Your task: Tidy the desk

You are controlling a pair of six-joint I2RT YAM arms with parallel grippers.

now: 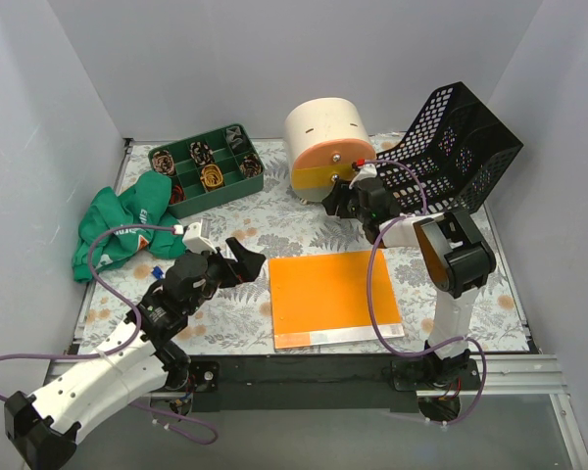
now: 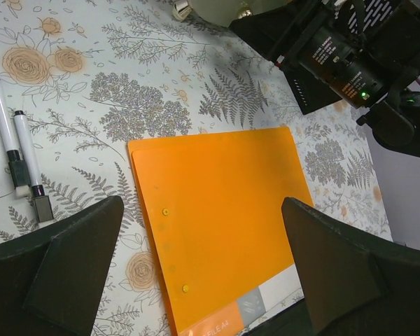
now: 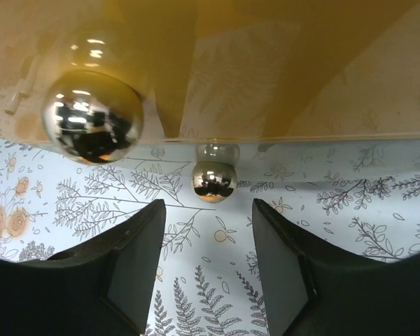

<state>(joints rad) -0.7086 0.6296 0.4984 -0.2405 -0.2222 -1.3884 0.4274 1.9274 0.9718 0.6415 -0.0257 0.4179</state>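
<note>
Top external view: the tabletop (image 1: pixel 284 230) fills the floor of the grey-walled enclosure, with its black front edge nearest the arm bases. An orange folder (image 1: pixel 333 297) lies flat on it, near the front edge, between the two arms. Two markers (image 2: pixel 26 150) lie side by side to the left of the folder. A green cloth (image 1: pixel 122 225) is bunched at the left edge, and a green compartment tray (image 1: pixel 208 168) of rolled items is set behind it. A round cream-and-orange container (image 1: pixel 323 147) lies on its side at the back. A black mesh basket (image 1: pixel 461 147) is tilted in the far right corner.

The left pincer (image 2: pixel 201 206) is held wide apart above the table just left of the folder and nothing is gripped. The right pincer (image 3: pixel 208 206) is held apart at the container's base, with a small chrome ball (image 3: pixel 213 180) just ahead of its tips and nothing clamped.

The step in hand is judged to be an approach to the container. The next move calls for the pincer to be advanced around the small ball before it is brought together. The ball is polished and rounded, so slipping is to be expected.
</note>
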